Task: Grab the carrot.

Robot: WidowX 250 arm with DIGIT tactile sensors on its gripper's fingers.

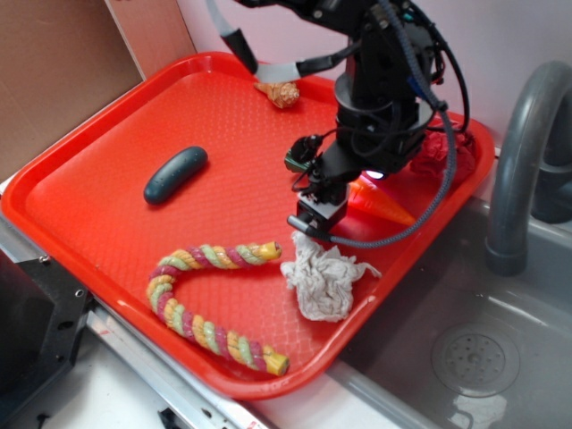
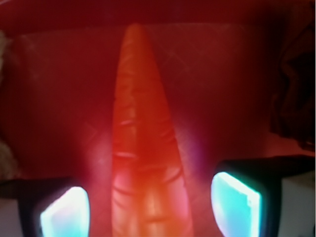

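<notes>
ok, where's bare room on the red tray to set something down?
Free: the red plastic tray left of the dark green oblong toy, and between it and the striped twisted rope. Crowded: right side, with the gripper, glossy orange toy carrot and crumpled white cloth.

Pale pink wall (image 1: 527, 36) at twelve o'clock; brown cardboard panel (image 1: 63, 63) at ten; grey sink basin (image 1: 465, 349) with drain at four, grey faucet (image 1: 523, 152) at three

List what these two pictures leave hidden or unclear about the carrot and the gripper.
- Carrot, exterior view: the arm covers its thick end, so only a bit of green stem shows.
- Carrot, wrist view: thick end cut off by the bottom edge.
- Gripper, wrist view: fingers flank the carrot; glare hides whether they touch it.
- Fingers, exterior view: visible below the gripper body; unclear whether they touch the carrot.
</notes>
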